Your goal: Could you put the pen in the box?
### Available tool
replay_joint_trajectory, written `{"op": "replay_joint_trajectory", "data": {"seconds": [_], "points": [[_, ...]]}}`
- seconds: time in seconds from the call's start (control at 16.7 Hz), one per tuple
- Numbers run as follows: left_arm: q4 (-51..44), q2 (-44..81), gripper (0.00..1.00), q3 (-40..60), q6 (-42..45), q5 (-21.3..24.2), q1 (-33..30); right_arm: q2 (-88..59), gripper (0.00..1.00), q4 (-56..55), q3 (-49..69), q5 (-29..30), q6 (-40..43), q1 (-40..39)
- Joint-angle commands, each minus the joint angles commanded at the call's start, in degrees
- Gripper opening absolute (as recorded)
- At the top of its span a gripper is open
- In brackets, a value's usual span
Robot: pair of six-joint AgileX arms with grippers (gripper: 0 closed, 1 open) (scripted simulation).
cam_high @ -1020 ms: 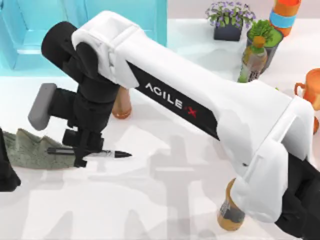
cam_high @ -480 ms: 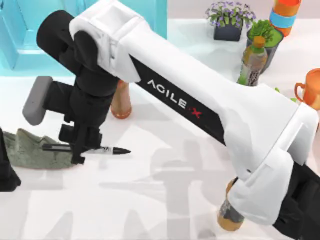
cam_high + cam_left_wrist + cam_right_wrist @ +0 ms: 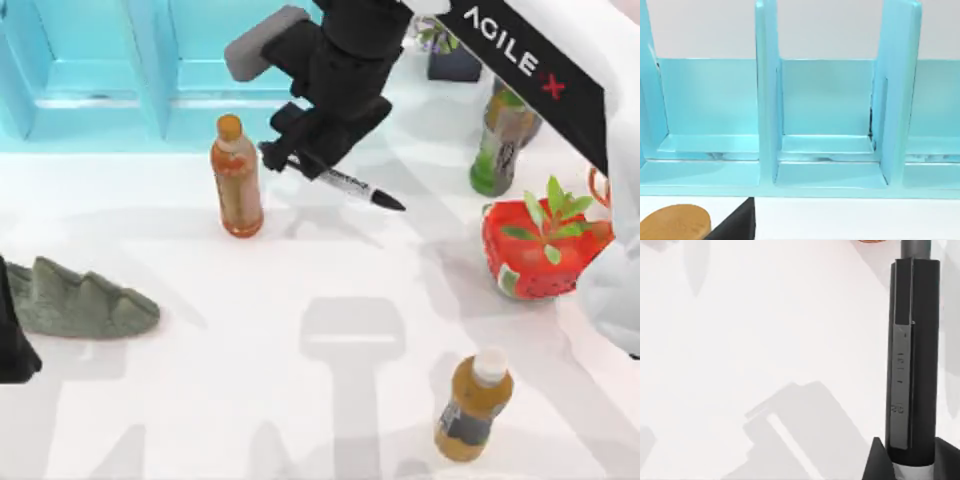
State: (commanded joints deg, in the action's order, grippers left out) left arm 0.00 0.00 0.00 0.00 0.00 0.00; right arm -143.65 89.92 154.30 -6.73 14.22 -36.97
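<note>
Pen (image 3: 345, 181): one, in right claw (image 3: 300, 160); bottles: three.

The pen (image 3: 345, 182) is black with a white printed middle; the box (image 3: 120, 70) is turquoise; a far-right pot (image 3: 535, 250) is red with green leaves.

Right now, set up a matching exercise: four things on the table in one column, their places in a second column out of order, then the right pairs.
Things:
1. pen
2. grey cloth
3. red pot with a green plant
4. white-capped bottle

Places:
A. lying flat near the table's left edge
B. standing at the table's right side
C. held in the right claw, near the blue box
D. standing near the table's front edge, right of centre

Pairs: 1-C, 2-A, 3-B, 4-D
</note>
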Motion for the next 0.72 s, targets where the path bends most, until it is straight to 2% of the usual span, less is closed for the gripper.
{"op": "replay_joint_trajectory", "data": {"seconds": [0.42, 0.72], "points": [[0.0, 0.0, 1.0, 0.0, 0.0, 0.0, 0.0, 19.46, 0.0, -3.86, -24.54, 15.29, -37.66, 29.88], [0.0, 0.0, 1.0, 0.0, 0.0, 0.0, 0.0, 28.39, 0.0, -10.54, -43.93, 22.49, -62.49, 49.11]]}}
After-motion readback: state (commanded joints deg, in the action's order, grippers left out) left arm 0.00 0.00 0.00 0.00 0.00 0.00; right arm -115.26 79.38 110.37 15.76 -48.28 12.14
